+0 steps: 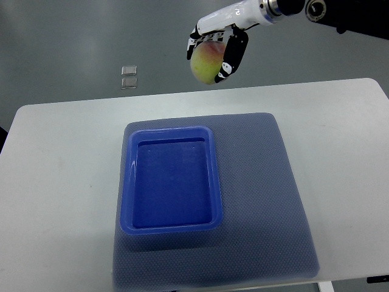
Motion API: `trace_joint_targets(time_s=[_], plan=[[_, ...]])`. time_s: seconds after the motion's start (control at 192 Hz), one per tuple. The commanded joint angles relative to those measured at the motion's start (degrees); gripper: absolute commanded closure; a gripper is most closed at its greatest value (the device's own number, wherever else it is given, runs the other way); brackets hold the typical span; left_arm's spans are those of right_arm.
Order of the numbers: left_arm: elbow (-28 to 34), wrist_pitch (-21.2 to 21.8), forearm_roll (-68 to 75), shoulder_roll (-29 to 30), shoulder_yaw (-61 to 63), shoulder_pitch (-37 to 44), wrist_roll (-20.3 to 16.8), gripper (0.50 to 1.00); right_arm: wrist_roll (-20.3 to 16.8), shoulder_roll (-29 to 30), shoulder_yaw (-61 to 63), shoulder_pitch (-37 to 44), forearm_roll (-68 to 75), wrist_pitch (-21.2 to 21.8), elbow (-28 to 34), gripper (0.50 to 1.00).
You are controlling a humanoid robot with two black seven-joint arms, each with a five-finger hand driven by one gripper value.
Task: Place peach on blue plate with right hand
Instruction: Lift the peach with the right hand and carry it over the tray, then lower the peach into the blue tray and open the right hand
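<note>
Above the table's far edge, the right hand (214, 48) is clamped around the peach (206, 64) — likely soft, easily bruised — well short of the blue plate (128, 182).

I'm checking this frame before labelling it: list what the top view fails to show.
- Left hand: out of the top view entirely.
- Peach: partly covered by the right hand and its fingers.
- Mat under the blue plate: its near edge is cut off by the bottom of the picture.
- Small clear objects on the floor: too small to identify.
</note>
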Motion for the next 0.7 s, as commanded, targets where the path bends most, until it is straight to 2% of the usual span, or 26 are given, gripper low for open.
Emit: trace_joint_targets(time_s=[0.0,0.042,0.089,0.094,0.193,0.245,0.25,0.36,0.412,0.417,0.438,0.694], plan=[[0.33,-0.01,0.00,0.00,-0.01,0.05,-0.05,0.500,0.07,4.85,-0.06,-0.91,1.32,-2.19,-0.59,1.000],[0.33,-0.01,0.00,0.00,-0.01,0.05,-0.04,0.500,0.15,7.57,-0.06,-2.05,2.02,-3.86,-1.29,1.000],[0.33,-0.01,0.00,0.00,-0.01,0.05,-0.05,0.500,0.15,7.58,-0.06,-2.06,2.02,-3.86,-1.29,1.000],[0.41,-0.01,0.00,0.00,-0.01,0.05,-0.05,0.500,0.15,11.06,-0.24,-3.80,2.63,-5.86,-2.60,1.000],[0.42,-0.01,0.00,0.00,-0.01,-0.04,-0.05,0.500,0.33,17.59,-0.33,-7.50,2.81,-8.08,-5.77,1.000],[0.42,-0.01,0.00,0.00,-0.01,-0.04,-0.05,0.500,0.33,17.59,-0.33,-7.51,2.81,-8.08,-5.78,1.000],[0.42,-0.01,0.00,0.00,-0.01,0.05,0.04,0.500,0.42,20.23,-0.24,-9.86,2.90,-8.69,-8.04,1.000],[0.42,-0.01,0.00,0.00,-0.09,0.05,-0.04,0.500,0.42,20.23,-0.24,-14.53,2.55,-9.57,-12.45,1.000],[0.42,-0.01,0.00,0.00,-0.09,0.05,-0.05,0.500,0.42,20.23,-0.24,-14.54,2.55,-9.57,-12.46,1.000],[0.50,-0.01,0.00,0.00,-0.09,0.05,-0.05,0.500,0.50,20.23,-0.24,-16.97,2.11,-9.75,-14.02,1.000],[0.59,-0.01,0.00,0.00,-0.09,0.05,-0.05,0.500,0.68,20.23,-0.24,-17.96,2.02,-9.75,-14.47,1.000],[0.59,-0.01,0.00,0.00,-0.01,0.05,0.04,0.500,1.03,20.23,-0.15,-24.64,1.76,-9.49,-16.59,1.000]])
